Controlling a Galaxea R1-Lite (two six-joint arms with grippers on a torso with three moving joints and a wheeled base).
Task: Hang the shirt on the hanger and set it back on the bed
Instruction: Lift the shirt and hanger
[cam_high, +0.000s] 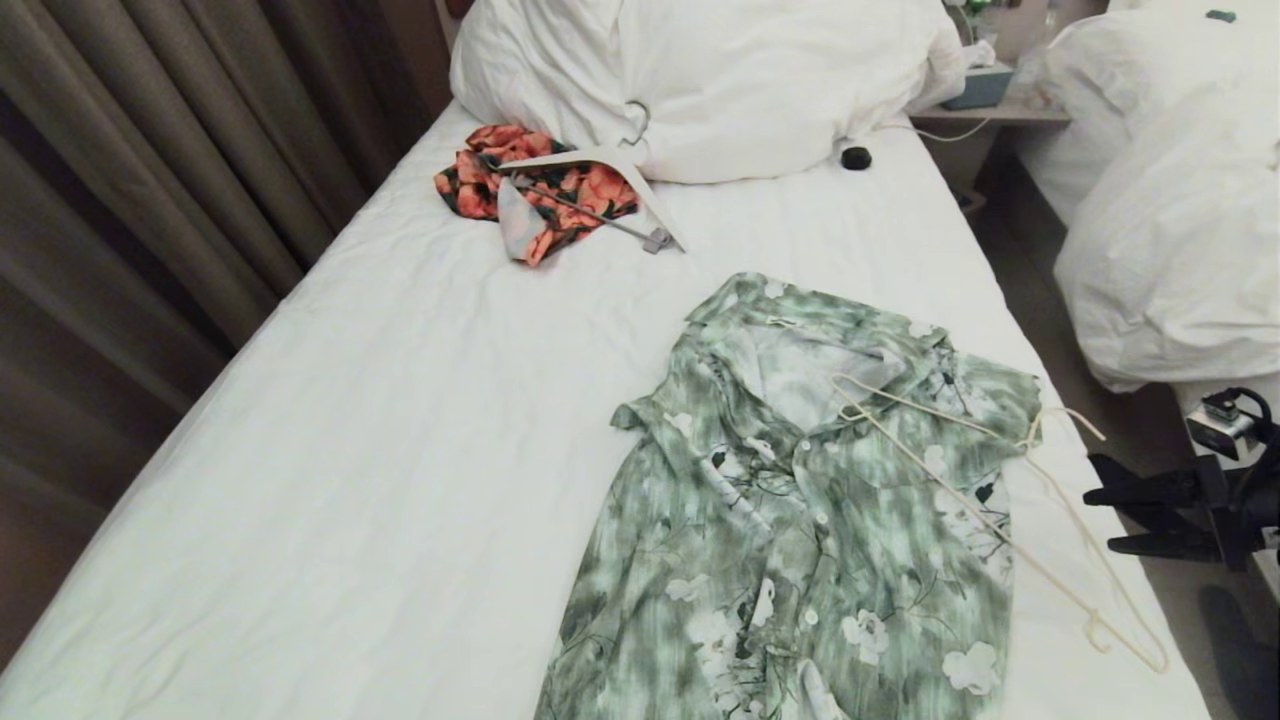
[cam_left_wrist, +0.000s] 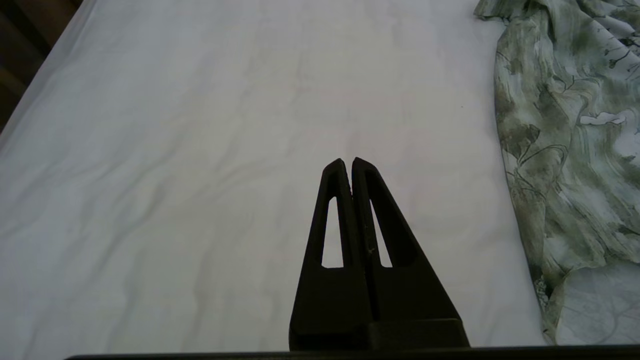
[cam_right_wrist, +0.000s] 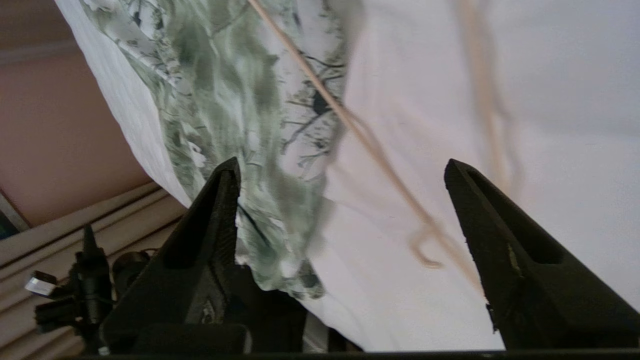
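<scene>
Brown curtains flank the bed (cam_high: 400, 420), whose white sheet carries everything. Left of the shirt (cam_high: 800, 520), the left pincer (cam_left_wrist: 348, 162) hangs clenched and empty over bare sheet. The shirt lies flat, collar toward the pillows, the hanger (cam_high: 1010, 520) slanting across its right shoulder and beyond it onto the sheet. Right of the shirt, the right pincer (cam_right_wrist: 340, 170) is spread wide near the hanger's hook; it should probably close squarely on that thin rod.

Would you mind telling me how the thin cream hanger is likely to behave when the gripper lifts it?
The hanger looks thin, so probably light and somewhat springy. It overlaps the shirt, so the fabric may get dragged. The right gripper is open nearby.
</scene>
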